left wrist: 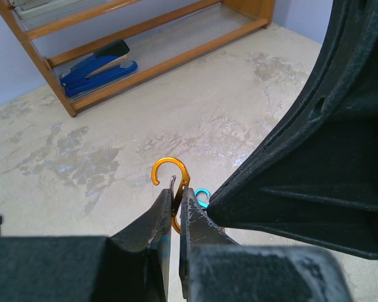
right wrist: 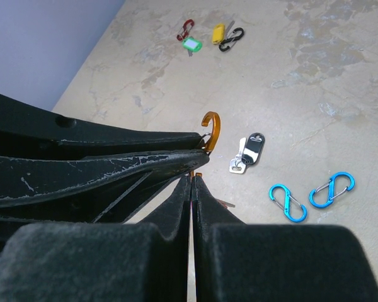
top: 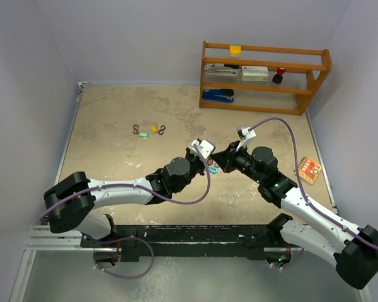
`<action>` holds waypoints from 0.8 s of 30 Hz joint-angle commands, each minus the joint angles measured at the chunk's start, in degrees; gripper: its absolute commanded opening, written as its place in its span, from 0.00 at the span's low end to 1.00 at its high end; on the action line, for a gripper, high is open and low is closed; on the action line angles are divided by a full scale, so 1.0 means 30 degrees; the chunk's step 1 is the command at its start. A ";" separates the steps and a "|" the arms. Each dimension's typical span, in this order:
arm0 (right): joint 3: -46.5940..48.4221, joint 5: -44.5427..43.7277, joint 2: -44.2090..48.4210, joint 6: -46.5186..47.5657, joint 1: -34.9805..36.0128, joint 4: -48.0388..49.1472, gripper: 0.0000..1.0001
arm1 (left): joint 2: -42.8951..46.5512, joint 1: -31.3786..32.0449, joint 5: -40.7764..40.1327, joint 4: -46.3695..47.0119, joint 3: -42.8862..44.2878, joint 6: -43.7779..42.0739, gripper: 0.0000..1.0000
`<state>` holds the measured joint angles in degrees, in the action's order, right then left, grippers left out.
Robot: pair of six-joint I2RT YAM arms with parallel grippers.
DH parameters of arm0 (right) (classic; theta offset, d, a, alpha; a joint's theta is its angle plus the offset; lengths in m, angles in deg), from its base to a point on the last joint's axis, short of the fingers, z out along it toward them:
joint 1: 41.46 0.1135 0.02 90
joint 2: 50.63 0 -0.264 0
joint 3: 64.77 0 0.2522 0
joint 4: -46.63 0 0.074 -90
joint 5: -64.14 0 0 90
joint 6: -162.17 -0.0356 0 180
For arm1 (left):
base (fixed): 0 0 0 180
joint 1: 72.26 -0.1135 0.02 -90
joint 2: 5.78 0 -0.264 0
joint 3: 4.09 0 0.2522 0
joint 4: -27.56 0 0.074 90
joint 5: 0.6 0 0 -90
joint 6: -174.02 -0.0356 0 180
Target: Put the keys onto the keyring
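Note:
My left gripper (left wrist: 174,190) is shut on an orange S-shaped clip (left wrist: 170,171), held well above the table. It shows as well in the right wrist view (right wrist: 211,128). My right gripper (right wrist: 194,178) is shut, tip to tip with the left one (top: 208,162), with a thin reddish sliver between its pads, seemingly the other end of the clip. A black-headed key (right wrist: 248,151) lies on the table just beyond. A green-tagged key (right wrist: 191,44) and a yellow-tagged key (right wrist: 218,32) lie far off at the left (top: 148,132).
Two blue S-clips (right wrist: 288,202) (right wrist: 331,190) lie under the grippers. A red clip (right wrist: 186,29) and a black clip (right wrist: 232,39) lie by the far keys. A wooden shelf (top: 264,72) with a blue stapler (left wrist: 97,66) stands at the back right. An orange card (top: 309,170) lies at the right edge.

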<state>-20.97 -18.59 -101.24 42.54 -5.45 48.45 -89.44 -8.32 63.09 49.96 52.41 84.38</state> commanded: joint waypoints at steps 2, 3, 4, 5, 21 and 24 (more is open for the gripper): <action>0.0388 0.0222 0.0197 -0.0198 0.0050 0.0380 0.00 | 0.0742 0.0386 0.0241 0.0917 0.0262 -0.0316 0.00; 0.0397 0.0201 0.0229 -0.0202 0.0065 0.0376 0.00 | 0.0729 0.0419 0.0243 0.0916 0.0270 -0.0324 0.00; 0.0388 0.0172 0.0244 -0.0202 0.0060 0.0353 0.00 | 0.0724 0.0449 0.0272 0.0920 0.0282 -0.0358 0.00; 0.0372 0.0158 0.0275 -0.0199 0.0066 0.0332 0.00 | 0.0713 0.0475 0.0272 0.0946 0.0277 -0.0381 0.00; 0.0515 -0.0382 0.0704 -0.0662 0.0062 -0.0434 0.00 | 0.0899 0.0673 0.0477 0.1100 0.0029 -0.0817 0.00; 0.0556 -0.0643 0.0887 -0.0634 0.0053 -0.0621 0.00 | 0.1039 0.0688 0.0501 0.1100 -0.0077 -0.0915 0.00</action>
<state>-20.97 -18.87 -100.08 41.04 -5.45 45.63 -89.26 -6.94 63.11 50.07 52.41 82.72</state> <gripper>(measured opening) 0.005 0.021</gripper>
